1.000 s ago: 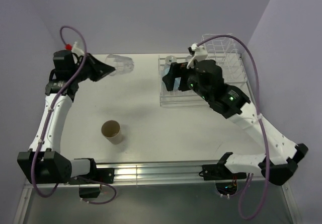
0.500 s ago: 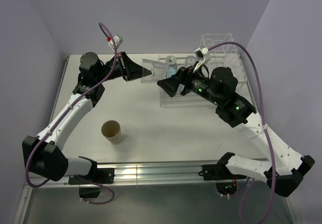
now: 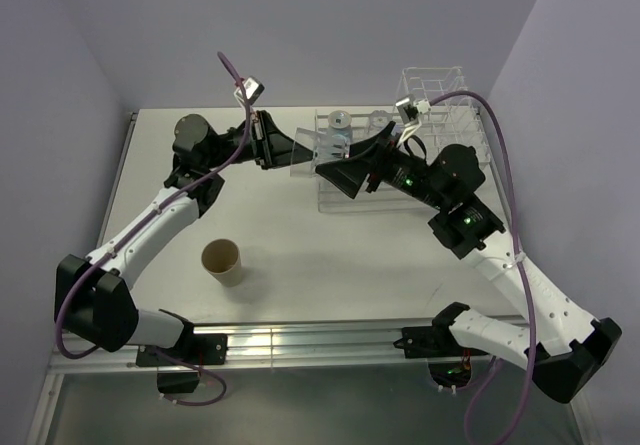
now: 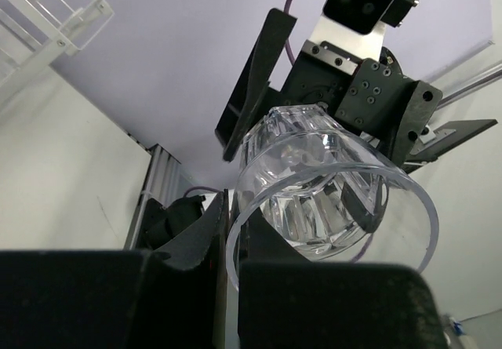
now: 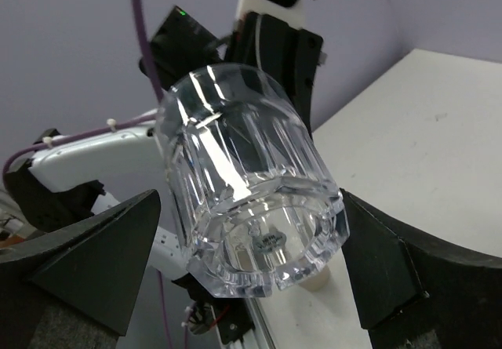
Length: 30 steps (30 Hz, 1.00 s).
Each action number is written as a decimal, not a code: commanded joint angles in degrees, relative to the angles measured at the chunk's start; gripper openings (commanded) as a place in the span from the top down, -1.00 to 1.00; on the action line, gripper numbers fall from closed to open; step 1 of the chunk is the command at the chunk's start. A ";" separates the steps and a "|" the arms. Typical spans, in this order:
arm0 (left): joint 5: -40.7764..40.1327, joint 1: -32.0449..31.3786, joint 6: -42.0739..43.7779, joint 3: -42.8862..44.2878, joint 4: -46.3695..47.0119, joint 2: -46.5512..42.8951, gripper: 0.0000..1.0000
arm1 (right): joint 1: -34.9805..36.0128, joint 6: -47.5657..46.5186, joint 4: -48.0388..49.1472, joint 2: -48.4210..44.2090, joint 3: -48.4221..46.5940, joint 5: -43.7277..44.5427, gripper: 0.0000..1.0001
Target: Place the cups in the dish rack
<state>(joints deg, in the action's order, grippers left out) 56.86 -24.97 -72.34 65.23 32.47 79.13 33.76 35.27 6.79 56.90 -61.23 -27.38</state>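
Cups first: a tan cup (image 3: 222, 260) stands upright and alone on the table (image 3: 280, 225), well left of the rack (image 3: 440, 95) and nearer the arm bases than it. Closer to the rack, my left gripper (image 3: 300, 153) is narrow, pinched on the wall of a clear glass (image 3: 330, 145) at its rim. It holds the glass on its side in the air, just off the rack's left end, with the thick base turned toward the rack. My right gripper (image 3: 340, 162) meets it from the rack side, spread wide, with one finger on either side of the glass's base. In the right wrist view there is a gap between the glass and the left finger, so they are not both touching it. Behind the glass, in the rack's left end, sit what look like two small pale cups, though I cannot tell which ones. The taller dividers rise at the rack's right end.
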 commanded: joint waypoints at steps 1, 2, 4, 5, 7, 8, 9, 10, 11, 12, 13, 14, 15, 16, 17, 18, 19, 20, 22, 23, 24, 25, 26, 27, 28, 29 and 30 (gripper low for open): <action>1.06 -0.52 -2.37 -1.77 7.60 -0.12 1.00 | -0.71 2.09 8.59 -3.29 0.67 -2.51 -1.00; 1.06 -0.52 -2.63 -2.12 8.13 -0.03 1.00 | -0.71 2.26 8.59 -3.64 0.59 -2.59 -1.00; 1.23 -0.60 -3.16 -2.65 9.36 0.23 1.00 | -0.89 2.70 8.94 -3.99 0.76 -2.95 -0.97; 1.06 -0.60 -3.25 -2.74 9.54 0.23 1.00 | -0.89 2.96 8.95 -3.91 0.68 -3.03 -0.95; 0.88 -0.78 -3.34 -2.74 9.89 0.67 1.00 | -0.97 3.32 9.29 -3.82 0.76 -3.82 -0.82; 0.97 -0.87 -3.43 -2.65 10.24 0.76 1.00 | -0.97 3.40 9.47 -3.82 0.76 -4.09 -0.76; 0.97 -1.04 -3.69 -2.65 10.42 0.85 1.00 | -0.97 3.41 9.56 -3.82 0.85 -4.18 -0.70; 0.97 -1.04 -3.86 -2.57 10.60 1.02 1.00 | -0.89 3.58 9.74 -3.91 1.11 -4.09 -0.61; 0.97 -1.13 -3.78 -2.48 10.60 1.11 1.00 | -0.89 3.49 9.82 -3.91 1.29 -4.09 -0.56; 0.88 -1.13 -3.86 -2.39 10.60 1.20 1.00 | -0.97 3.41 9.74 -3.91 1.29 -4.26 -0.53; 0.88 -1.22 -3.87 -2.22 10.60 1.46 1.00 | -0.97 3.41 9.74 -3.73 1.20 -4.44 -0.45; 0.88 -1.31 -3.95 -2.13 10.60 1.64 0.99 | -0.97 3.32 9.65 -3.73 1.20 -4.53 -0.41; 0.88 -1.48 -4.21 -2.04 10.77 1.73 1.00 | -0.97 3.23 9.47 -3.64 1.20 -4.62 -0.39; 0.80 -1.66 -4.30 -1.95 11.03 2.07 1.00 | -0.89 3.23 9.47 -3.47 1.03 -4.70 -0.36; 0.80 -1.83 -4.39 -1.95 11.04 2.16 1.00 | -0.97 3.14 9.47 -3.38 1.03 -4.79 -0.36; 0.62 -2.18 -4.39 -1.86 11.21 2.25 1.00 | -0.89 3.06 9.13 -3.29 0.94 -4.79 -0.36; 0.53 -2.36 -4.57 -1.86 11.47 2.51 1.00 | -0.89 2.88 9.03 -2.86 0.85 -4.79 -0.36; 0.44 -2.45 -4.66 -1.86 11.91 2.60 1.00 | -0.89 2.88 8.86 -2.59 0.76 -5.14 -0.37; 0.53 -2.71 -5.10 -1.78 12.44 2.96 1.00 | -0.89 2.79 8.59 -2.15 1.11 -5.32 -0.38; 0.44 -2.71 -5.36 -1.78 12.79 3.04 1.00 | -0.97 2.62 8.42 -2.06 1.11 -5.32 -0.39; 0.53 -2.71 -5.53 -1.69 13.06 3.13 1.00 | -0.89 2.53 8.24 -1.89 1.12 -5.32 -0.40; 0.44 -2.80 -5.54 -1.51 13.06 3.13 1.00 | -0.89 2.44 7.89 -1.62 1.12 -5.32 -0.42; 0.44 -2.71 -5.54 -1.51 13.06 3.13 1.00 | -0.89 2.35 7.72 -1.45 1.12 -5.32 -0.44; 0.44 -2.89 -5.54 -1.42 13.06 3.22 1.00 | -0.89 2.18 7.37 -1.36 1.12 -5.23 -0.46; 0.44 -2.89 -5.54 -1.25 13.06 3.39 0.99 | -0.89 2.00 7.19 -1.18 1.03 -5.14 -0.50; 0.44 -2.89 -5.62 -1.25 13.06 3.48 1.00 | -0.89 1.91 7.01 -1.18 1.11 -5.06 -0.52; 0.44 -2.98 -5.54 -1.16 13.06 3.57 1.00 | -0.89 1.82 6.93 -1.36 1.12 -4.88 -0.52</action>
<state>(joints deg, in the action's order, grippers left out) 58.24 -26.35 -78.39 62.89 43.83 81.67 32.18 37.58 10.70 54.98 -59.57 -29.43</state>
